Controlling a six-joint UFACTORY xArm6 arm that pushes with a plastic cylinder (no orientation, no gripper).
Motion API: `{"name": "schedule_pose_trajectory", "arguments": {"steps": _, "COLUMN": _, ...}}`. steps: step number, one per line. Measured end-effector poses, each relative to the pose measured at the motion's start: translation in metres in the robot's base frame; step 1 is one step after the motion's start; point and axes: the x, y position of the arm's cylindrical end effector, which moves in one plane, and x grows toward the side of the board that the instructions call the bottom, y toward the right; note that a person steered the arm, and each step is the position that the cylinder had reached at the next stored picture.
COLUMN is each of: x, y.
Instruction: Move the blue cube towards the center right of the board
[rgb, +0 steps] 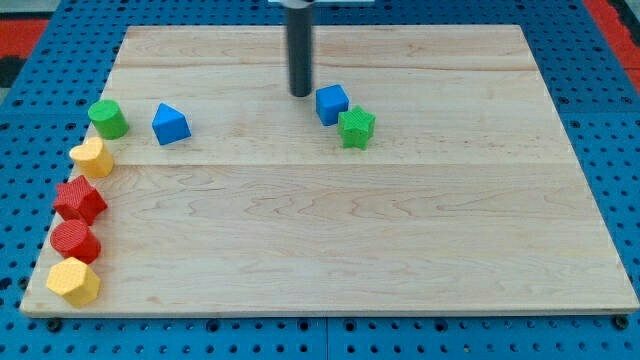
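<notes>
The blue cube (332, 103) sits on the wooden board (330, 250) a little above its middle. A green star-shaped block (356, 127) touches its lower right corner. My tip (300, 94) is at the end of the dark rod, just to the left of the blue cube, with a small gap between them.
A blue triangular block (170, 124) lies at the upper left. Along the left edge stand a green cylinder (107, 118), a yellow block (92, 157), a red block (79, 200), a red cylinder (75, 241) and a yellow hexagonal block (73, 281).
</notes>
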Motion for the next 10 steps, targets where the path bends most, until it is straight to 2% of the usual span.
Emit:
{"name": "schedule_pose_trajectory", "arguments": {"steps": 1, "x": 0.031, "y": -0.061}}
{"name": "schedule_pose_trajectory", "arguments": {"steps": 2, "x": 0.035, "y": -0.041}}
{"name": "schedule_pose_trajectory", "arguments": {"steps": 4, "x": 0.019, "y": 0.075}}
{"name": "schedule_pose_trajectory", "arguments": {"steps": 5, "x": 0.03, "y": 0.066}}
{"name": "schedule_pose_trajectory", "arguments": {"steps": 6, "x": 0.037, "y": 0.032}}
{"name": "schedule_pose_trajectory", "arguments": {"steps": 7, "x": 0.015, "y": 0.042}}
{"name": "schedule_pose_trajectory", "arguments": {"steps": 9, "x": 0.014, "y": 0.204}}
{"name": "schedule_pose_trajectory", "arguments": {"steps": 10, "x": 0.031, "y": 0.214}}
